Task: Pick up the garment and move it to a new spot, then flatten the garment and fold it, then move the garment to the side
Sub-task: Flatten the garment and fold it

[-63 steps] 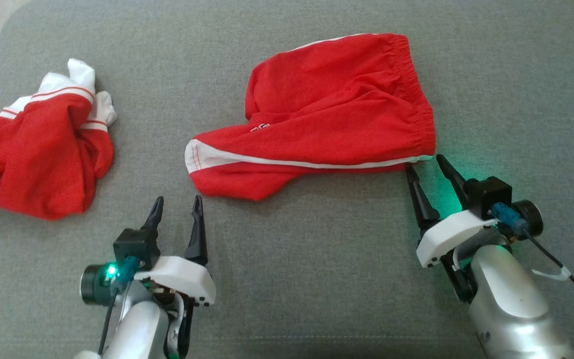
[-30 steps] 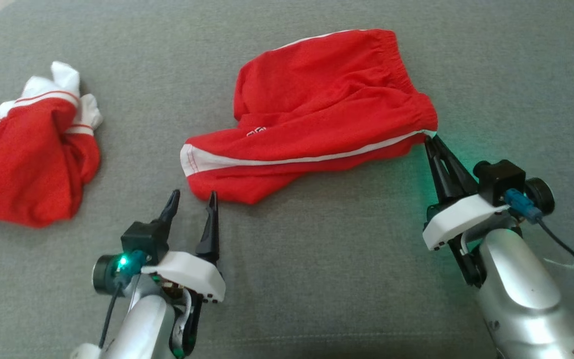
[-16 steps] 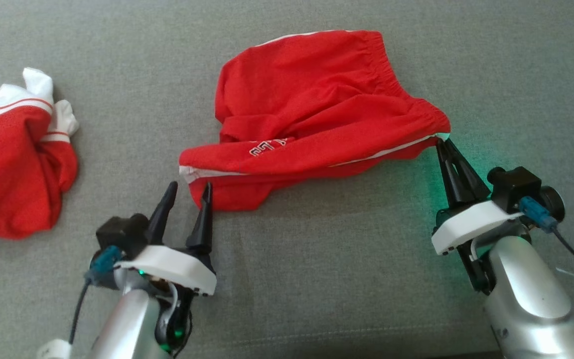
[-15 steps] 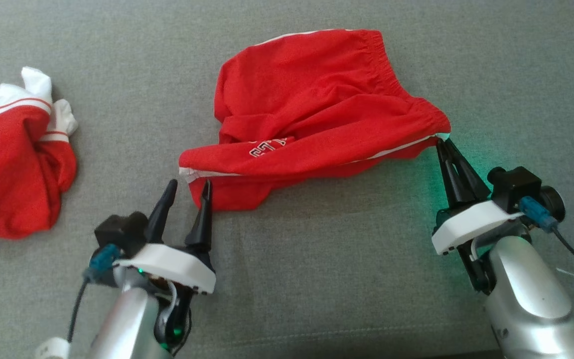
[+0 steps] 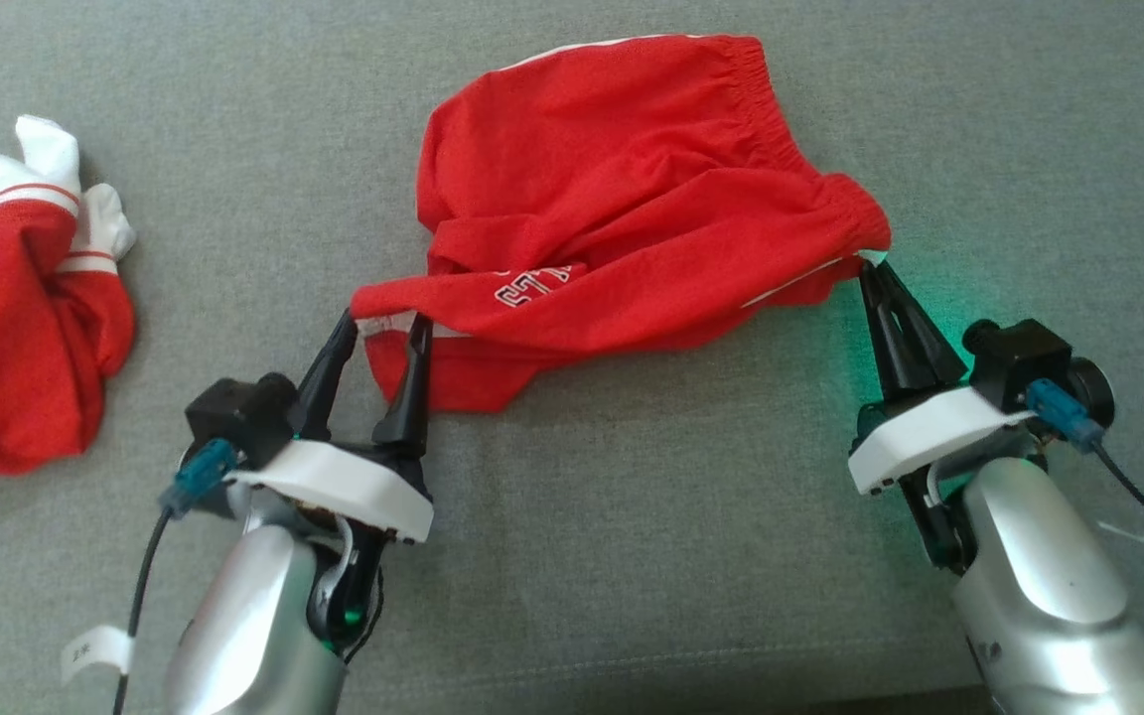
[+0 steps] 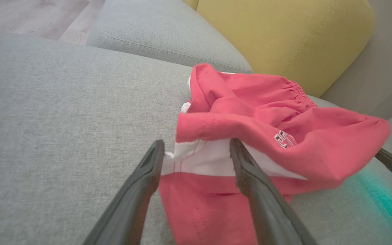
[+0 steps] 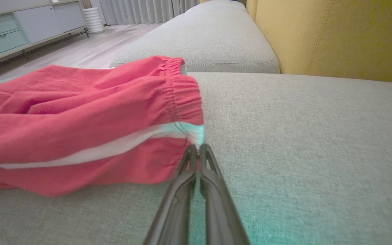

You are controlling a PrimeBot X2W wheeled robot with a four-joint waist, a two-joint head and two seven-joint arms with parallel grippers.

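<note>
Across the shorts [image 5: 632, 179], right jaws pinch the waistband [image 7: 179, 92]; left jaws, spread, straddle the half-hidden hem [image 6: 199, 158].

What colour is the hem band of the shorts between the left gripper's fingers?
A white band on red fabric shorts; left wrist view shows it best.
</note>
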